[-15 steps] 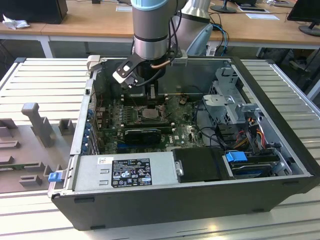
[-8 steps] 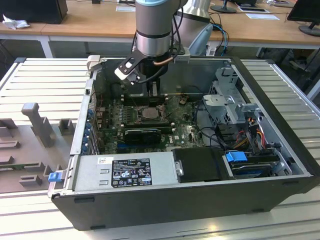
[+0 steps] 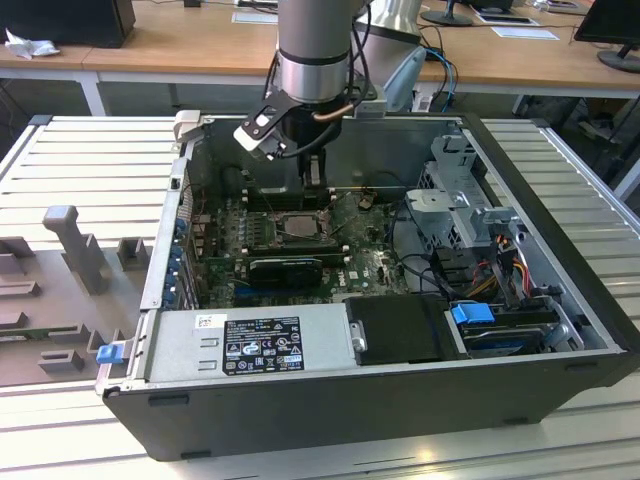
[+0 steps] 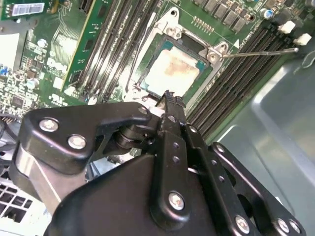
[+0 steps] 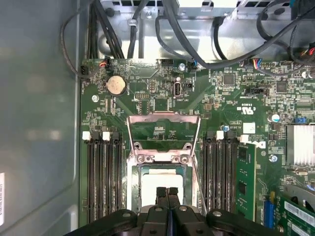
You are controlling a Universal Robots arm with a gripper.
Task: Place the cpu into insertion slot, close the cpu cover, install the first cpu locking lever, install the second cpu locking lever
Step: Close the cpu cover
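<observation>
While cpu [image 5: 150, 181] sits in insertion slot [image 5: 134, 187], tool [image 5: 167, 191], fingers together, hovers over its edge; cpu cover [image 5: 164, 117] open.

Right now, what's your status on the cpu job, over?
Gripper shut, empty, over cpu. That cpu sits in insertion slot. The cpu cover is open, tilted back. Nothing seen in the way.

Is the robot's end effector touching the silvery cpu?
Cannot tell. In the second wrist view the end effector overlaps the edge of the cpu, hiding any contact or gap.
</observation>
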